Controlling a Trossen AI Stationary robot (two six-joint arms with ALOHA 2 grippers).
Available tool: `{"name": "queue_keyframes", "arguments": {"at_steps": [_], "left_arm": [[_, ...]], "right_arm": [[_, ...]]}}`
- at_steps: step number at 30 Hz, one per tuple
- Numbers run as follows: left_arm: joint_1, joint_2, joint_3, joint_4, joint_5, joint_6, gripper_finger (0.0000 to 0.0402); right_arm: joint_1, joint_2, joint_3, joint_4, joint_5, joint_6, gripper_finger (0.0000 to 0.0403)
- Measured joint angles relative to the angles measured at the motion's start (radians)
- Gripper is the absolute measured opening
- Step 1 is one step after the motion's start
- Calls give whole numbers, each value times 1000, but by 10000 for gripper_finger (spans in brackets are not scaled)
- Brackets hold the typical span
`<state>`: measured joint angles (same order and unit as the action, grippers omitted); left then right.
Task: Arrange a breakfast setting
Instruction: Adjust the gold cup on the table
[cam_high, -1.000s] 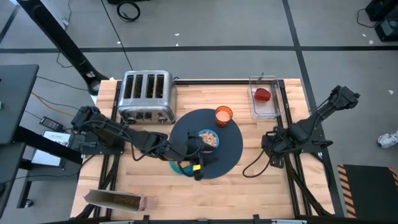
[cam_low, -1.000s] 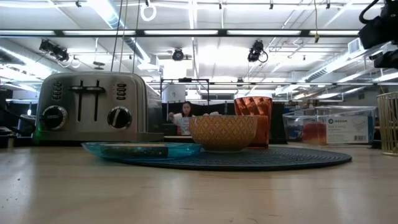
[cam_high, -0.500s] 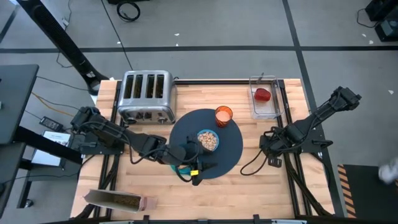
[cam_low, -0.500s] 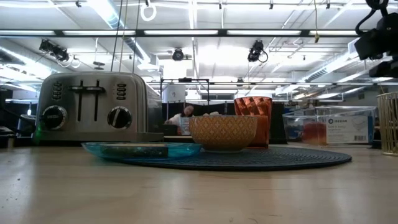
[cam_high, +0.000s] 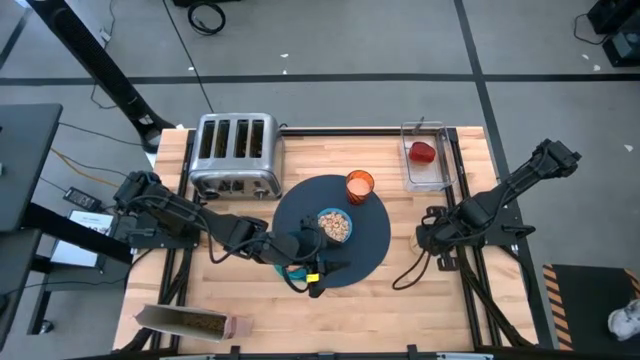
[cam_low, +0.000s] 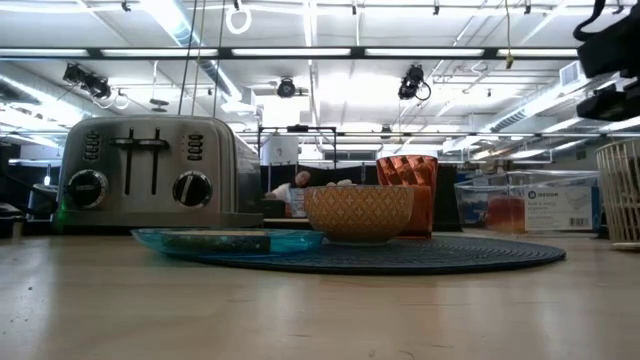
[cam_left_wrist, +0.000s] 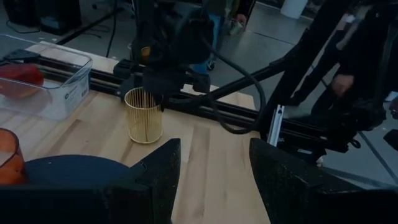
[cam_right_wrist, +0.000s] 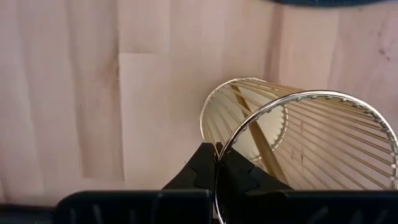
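I've got R gripper (cam_right_wrist: 217, 163) fingers clamped on gold wire holder (cam_right_wrist: 298, 146) rim, frame right; L gripper (cam_high: 318, 268) lower center over mat (cam_high: 370, 235), fingers apart.

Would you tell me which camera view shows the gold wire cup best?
The left wrist view: the gold wire cup stands whole on the wood under the right claw. The right wrist view looks into it from above; the low view cuts it off; the high view hides it.

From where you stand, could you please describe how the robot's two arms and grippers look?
Both arms are dark, jointed, with looping black cables. The left gripper carries a yellow marking near its tip, and its fingers are broad, flat and black. The right gripper has black, ridged fingertips; a black cable curls beside that arm's wrist.
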<state>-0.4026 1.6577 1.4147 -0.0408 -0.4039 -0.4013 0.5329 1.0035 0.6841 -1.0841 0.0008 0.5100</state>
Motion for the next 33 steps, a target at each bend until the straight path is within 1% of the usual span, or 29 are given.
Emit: {"name": "queue_keyframes", "arguments": {"at_steps": [5,9,11,17,21,27,31,33], "left_arm": [[0,0,0,1,0,-6,198],[2,0,0,1,0,-6,198],[6,0,0,2,0,-6,198],[11,0,0,6,0,-7,198],[19,0,0,7,1,-6,198],[20,-1,0,6,0,-1,198],[20,-1,0,6,1,1,198],[20,-1,0,5,1,1,198]], "right_arm": [[1,0,8,0,-17,-75,9],[1,13,8,9,-47,-193,9],[1,25,9,13,-65,-280,9],[3,83,53,-5,-86,-341,9],[4,142,96,4,-61,-440,9],[3,229,119,10,-16,-636,10],[4,256,122,32,3,-741,12],[4,259,122,37,8,-763,13]]}}
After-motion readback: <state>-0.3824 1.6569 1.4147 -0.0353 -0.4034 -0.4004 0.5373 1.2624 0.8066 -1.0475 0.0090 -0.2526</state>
